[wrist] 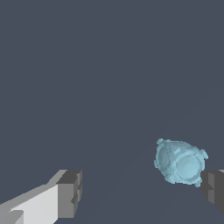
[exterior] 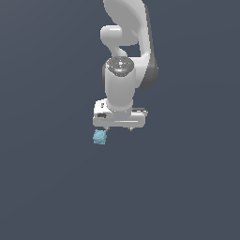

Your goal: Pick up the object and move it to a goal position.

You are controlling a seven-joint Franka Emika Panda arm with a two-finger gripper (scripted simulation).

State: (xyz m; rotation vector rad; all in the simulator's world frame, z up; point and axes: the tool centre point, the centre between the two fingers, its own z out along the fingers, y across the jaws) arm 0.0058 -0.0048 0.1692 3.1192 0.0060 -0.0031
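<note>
Sim scene, not a real room: no walls, furniture, bench or horizon. Background is one flat slate-grey field in both views, w/ no texture, seams or edges. Arm [exterior: 123, 70] is a smooth white-and-dark-grey render, plastic-looking, soft even shading, no cables or wear. Gripper [exterior: 119, 127] hangs under it, blocky and low-poly; in the wrist view its fingers [wrist: 70, 193] are plain grey boxes w/ hard facets. Only other thing is the object [exterior: 99, 137], a flat-cyan lumpy blob, opaque in the wrist view, w/ no visible shadow on the grey. Looks like a bare physics-sim test env, nothing more to place it.
</note>
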